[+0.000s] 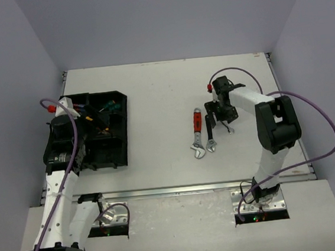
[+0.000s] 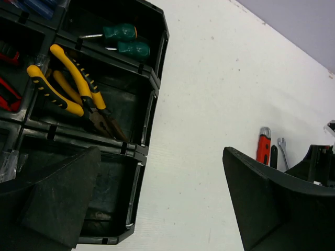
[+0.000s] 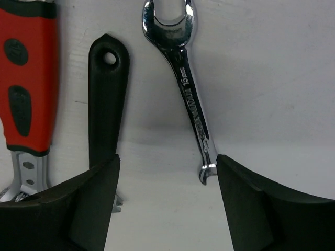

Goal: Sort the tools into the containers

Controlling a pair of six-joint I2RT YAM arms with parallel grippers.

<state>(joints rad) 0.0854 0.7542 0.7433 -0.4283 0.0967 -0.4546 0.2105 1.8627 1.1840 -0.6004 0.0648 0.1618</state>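
Note:
The black organizer tray (image 1: 120,157) lies at the left of the table. Its compartments (image 2: 149,112) hold two green-handled screwdrivers (image 2: 125,42), yellow-handled pliers (image 2: 73,89) and a red-handled tool (image 2: 8,89). My left gripper (image 1: 87,154) hangs open and empty over the tray. A red-handled adjustable wrench (image 3: 29,89), a black-handled wrench (image 3: 107,104) and a silver wrench (image 3: 188,89) lie side by side on the table. My right gripper (image 3: 165,209) stands open low over them (image 1: 220,120). The silver wrench's near end sits just inside its right finger (image 3: 256,204).
The tray's near right compartment (image 2: 112,193) shows nothing inside. White table (image 1: 159,102) stretches between the tray and the three wrenches (image 1: 197,128). A raised metal edge (image 1: 191,188) runs along the near side, and grey walls stand on the other three sides.

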